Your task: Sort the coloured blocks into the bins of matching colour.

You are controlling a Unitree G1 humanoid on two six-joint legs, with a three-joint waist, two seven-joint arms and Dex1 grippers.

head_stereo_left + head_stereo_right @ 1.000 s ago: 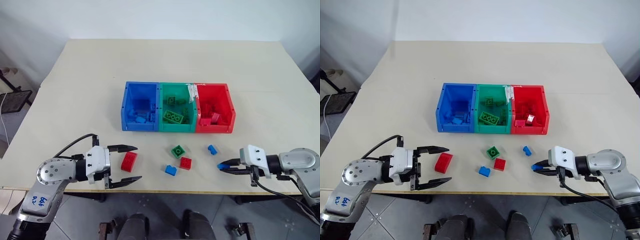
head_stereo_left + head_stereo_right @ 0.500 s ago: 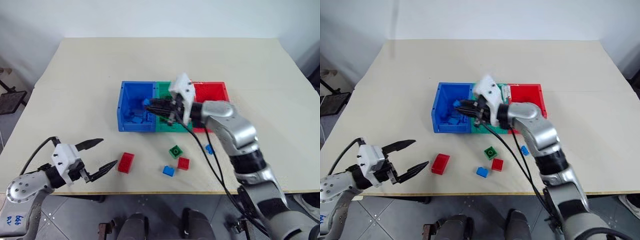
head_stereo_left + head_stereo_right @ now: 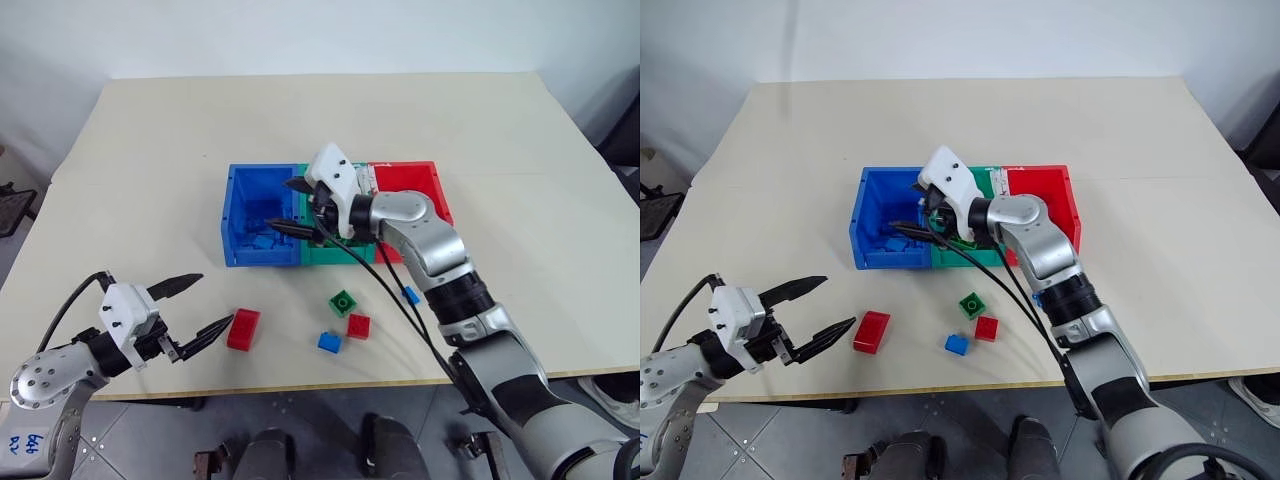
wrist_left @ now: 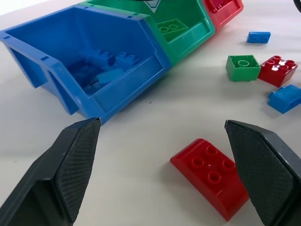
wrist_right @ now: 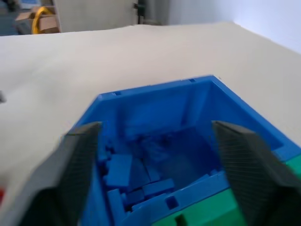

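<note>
Since a second ago, the right claw [image 3: 296,207] has swung from the lower right up over the blue bin [image 3: 240,215] at frame centre; its blue block is gone and its fingers are now spread, empty. Green bin [image 3: 330,256] and red bin [image 3: 425,185] adjoin rightward. On the tabletop [image 3: 500,130] below lie loose blocks. At lower left, the left claw [image 3: 196,310] gapes beside a red block [image 3: 243,328].
</note>
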